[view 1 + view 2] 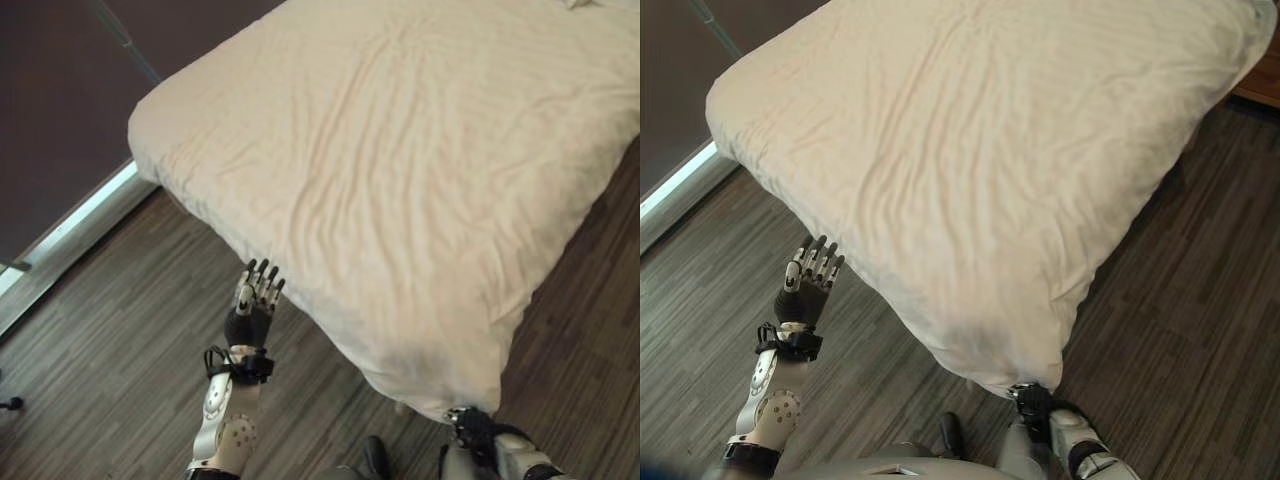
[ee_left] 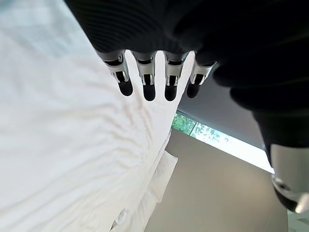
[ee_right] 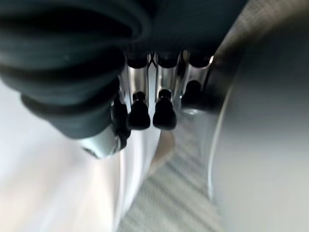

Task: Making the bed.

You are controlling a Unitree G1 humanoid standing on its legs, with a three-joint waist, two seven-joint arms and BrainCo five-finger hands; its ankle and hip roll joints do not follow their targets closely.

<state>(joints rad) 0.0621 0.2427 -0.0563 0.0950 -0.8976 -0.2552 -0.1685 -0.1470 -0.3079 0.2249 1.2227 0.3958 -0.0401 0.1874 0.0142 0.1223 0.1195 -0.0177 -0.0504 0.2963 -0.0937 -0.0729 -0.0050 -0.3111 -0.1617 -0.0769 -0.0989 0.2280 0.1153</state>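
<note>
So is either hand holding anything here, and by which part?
Left hand holds nothing, fingers straight beside the duvet edge. Right hand sits under the duvet's near corner; its grip cannot be told.

Both eye views are looking steeply down from above the bed [image 1: 400, 170], sharing its near corner, while each wrist view is peering closely along its fingers beside it.

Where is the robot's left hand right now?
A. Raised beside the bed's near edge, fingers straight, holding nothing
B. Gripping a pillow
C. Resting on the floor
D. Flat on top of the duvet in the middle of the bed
A: the left hand is up next to the edge of the white duvet, fingers extended and empty.
</note>
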